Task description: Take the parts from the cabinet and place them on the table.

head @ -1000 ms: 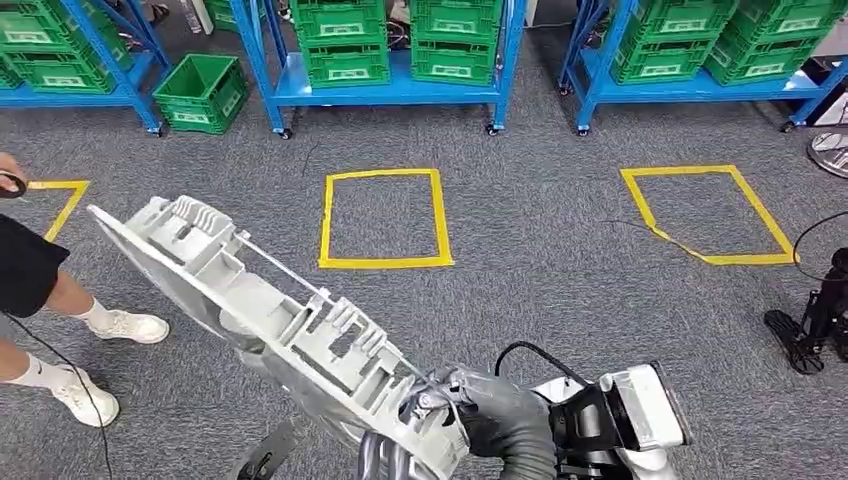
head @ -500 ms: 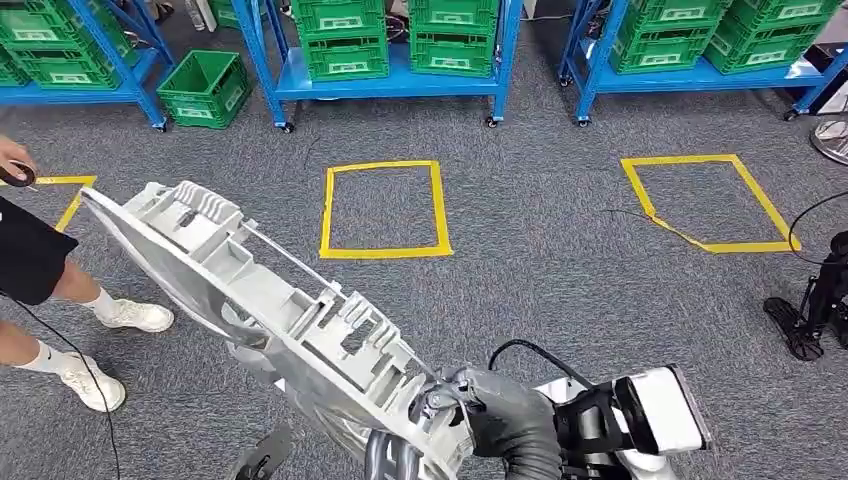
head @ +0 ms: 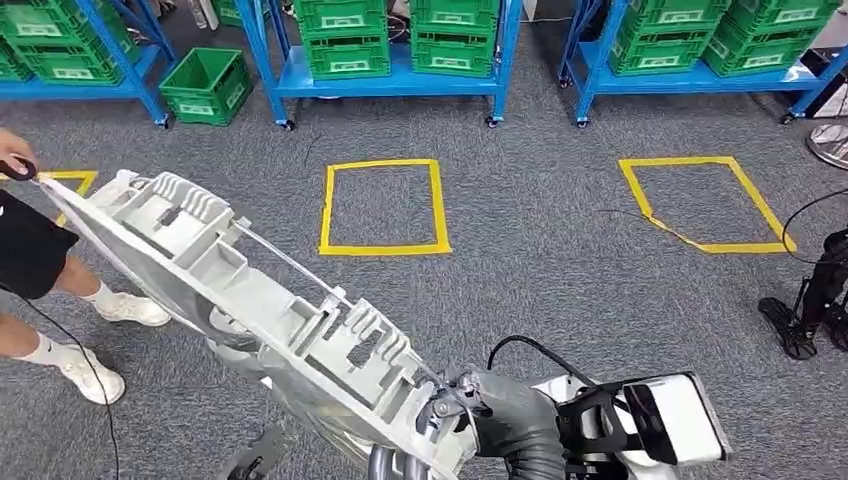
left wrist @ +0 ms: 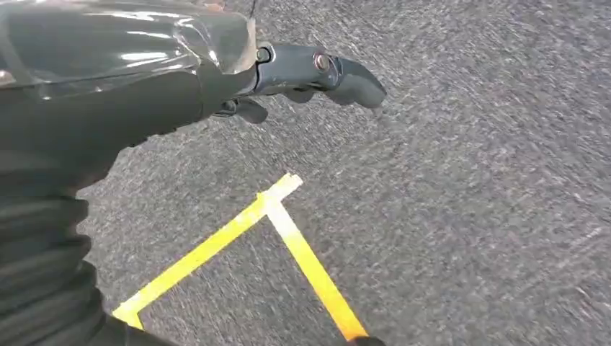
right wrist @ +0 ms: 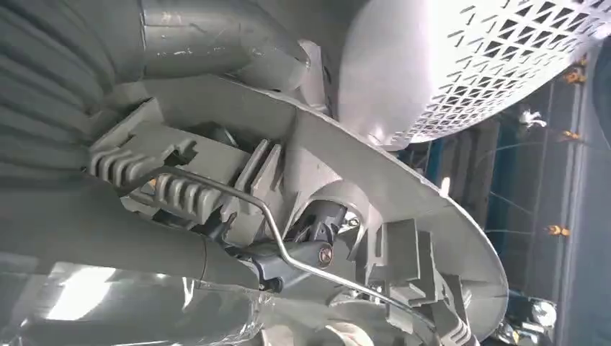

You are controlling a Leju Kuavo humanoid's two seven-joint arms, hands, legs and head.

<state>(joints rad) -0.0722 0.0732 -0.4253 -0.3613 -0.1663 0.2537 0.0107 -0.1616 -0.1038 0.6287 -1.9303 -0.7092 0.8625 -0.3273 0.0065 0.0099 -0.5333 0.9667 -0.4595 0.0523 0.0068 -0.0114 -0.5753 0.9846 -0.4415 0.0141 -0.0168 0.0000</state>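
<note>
A long grey plastic part [head: 250, 300] with ribs, slots and a thin wire rod runs slantwise from the person at the left down to the bottom centre of the head view. My right hand [head: 485, 420] grips its near end from the right. In the right wrist view the dark fingers [right wrist: 317, 238] hook into the part [right wrist: 403, 194] beside the rod. My left hand [left wrist: 288, 76] hangs over grey carpet and a yellow tape corner [left wrist: 277, 209], fingers stretched out and holding nothing.
Blue racks [head: 400, 85] with green crates line the far side, and one green crate [head: 203, 85] stands on the floor. Yellow tape squares [head: 383, 205] [head: 705, 205] mark the carpet. A person [head: 30, 260] stands at the left, by the part's far end. A black stand [head: 810, 310] is at the right.
The whole picture has shifted a little, so the camera moved. The part's far end has swung further left, nearer the person; my right hand keeps its hold.
</note>
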